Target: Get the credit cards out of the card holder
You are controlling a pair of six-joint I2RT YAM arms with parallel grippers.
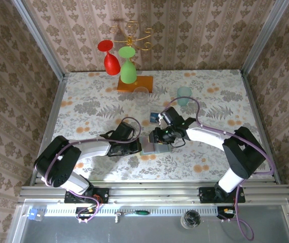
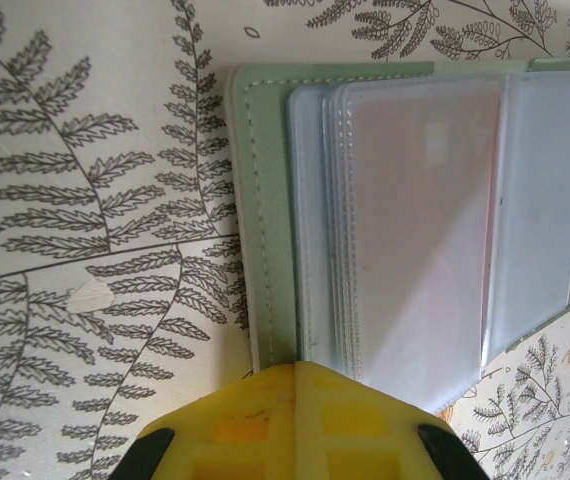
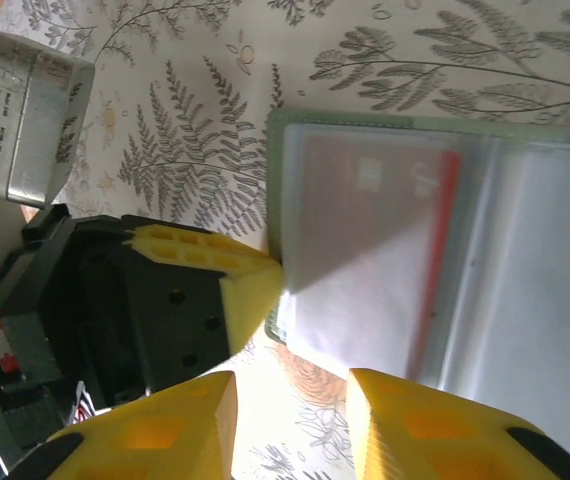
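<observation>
Seeing the card holder [image 2: 265, 200] lying opened like a book on the flowered table [image 1: 94, 106], between the two arms. Showing its pale green cover with a stitched border and, on top of it, a stack of clear plastic sleeves [image 2: 405, 260] fanning slightly to one side. Noticing the red card [image 3: 443, 240] sitting inside one sleeve, its red edge coming clearly through the plastic in the right wrist view (in the left wrist view appearing only as a faint pink shade). Finding the left gripper [image 2: 295, 378] with its yellow fingers pressed fully together, no gap between them, the tip touching the edge of the holder on the cover beside the sleeves; pressing down there or pinching the cover, not being possible to tell. Finding the right gripper [image 3: 293, 392] with its two yellow fingers standing apart, holding nothing, raised above the holder and close to the left fingers. Spotting in the top view a small blue rectangle [image 1: 154, 117] lying on the table beside the right arm's wrist, not touching the holder, perhaps the blue card, though being too small to be sure. Further back, standing on the table: a pale teal cup [image 1: 184, 94], a clear glass [image 1: 142, 93] and an orange base [image 1: 135, 83] carrying a golden rack with a red glass [image 1: 109, 58] and a green glass [image 1: 128, 68] hanging upside down.
</observation>
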